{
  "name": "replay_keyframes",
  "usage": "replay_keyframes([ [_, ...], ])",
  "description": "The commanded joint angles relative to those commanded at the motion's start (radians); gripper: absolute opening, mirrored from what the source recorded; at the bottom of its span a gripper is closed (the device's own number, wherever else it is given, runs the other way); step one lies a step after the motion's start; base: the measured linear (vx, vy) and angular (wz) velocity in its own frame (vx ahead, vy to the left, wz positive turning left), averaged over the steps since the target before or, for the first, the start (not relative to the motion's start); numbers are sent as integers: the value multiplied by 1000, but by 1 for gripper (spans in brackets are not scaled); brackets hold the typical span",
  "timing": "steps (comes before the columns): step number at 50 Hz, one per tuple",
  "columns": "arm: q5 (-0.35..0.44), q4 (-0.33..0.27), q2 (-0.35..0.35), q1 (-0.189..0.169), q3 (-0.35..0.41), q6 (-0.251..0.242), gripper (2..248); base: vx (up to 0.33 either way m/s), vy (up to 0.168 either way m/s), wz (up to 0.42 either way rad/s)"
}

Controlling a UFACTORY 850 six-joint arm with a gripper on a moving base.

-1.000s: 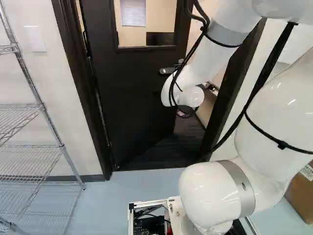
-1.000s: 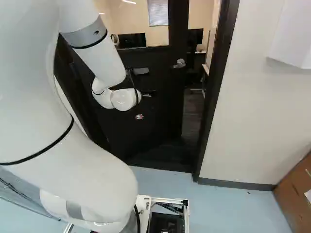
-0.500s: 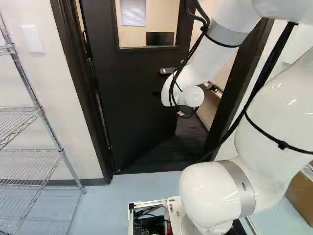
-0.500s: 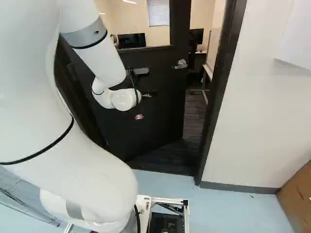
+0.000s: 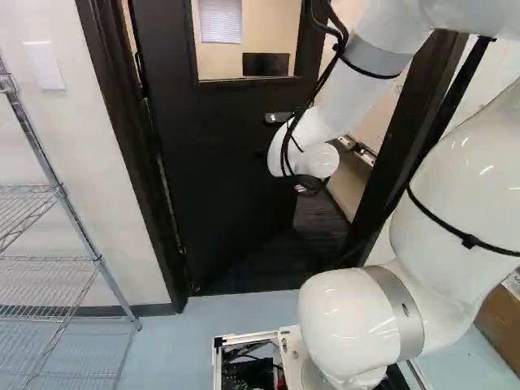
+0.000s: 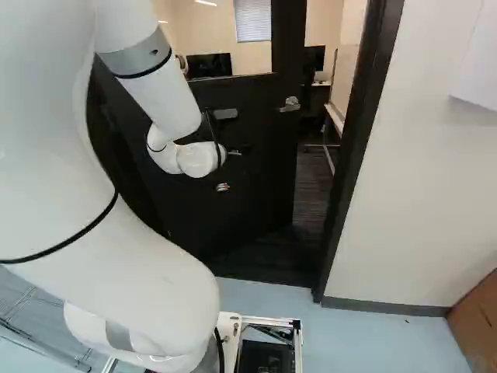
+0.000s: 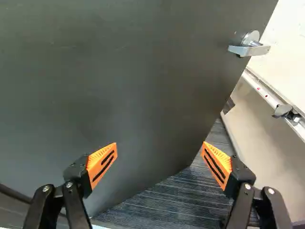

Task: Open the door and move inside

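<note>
the light-colored wall [image 6: 419, 179] occupies the right side of the right base view. the white arm [image 5: 459, 195] covers the right side of the left base view and the left side of the right base view; its far end is bent down in front of the door. the black door [image 5: 219, 171] stands partly open, swung inward at an angle, with its hinge side at the left of the left base view. the opening lies between the door's free edge and the dark door frame [image 6: 359, 140], right of center in the right base view. the blue floor [image 5: 179, 345] runs along the bottom of the left base view, up to the doorway. a wire shelf unit [image 5: 61, 195] stands against the wall at the left of that view. dark ribbed carpet [image 7: 176, 200] covers the floor beyond the threshold. the door window [image 5: 244, 41] is at the upper center of the left base view. a brown box [image 6: 475, 322] sits at the lower right of the right base view. the gripper [image 6: 223, 186] is mostly hidden at the arm's end. in the wrist view, the fingers of the gripper [image 7: 160, 144] are set wide apart, one before the door, the other before the carpet; finger contact with the door cannot be determined. the lever handle [image 7: 250, 45] is mounted near the door's free edge, ahead of the gripper.
</note>
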Motion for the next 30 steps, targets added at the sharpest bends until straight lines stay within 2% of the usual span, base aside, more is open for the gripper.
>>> replay_keyframes([
  [30, 0, 0, 0, 0, 0, 0, 247, 82, 1, -4],
])
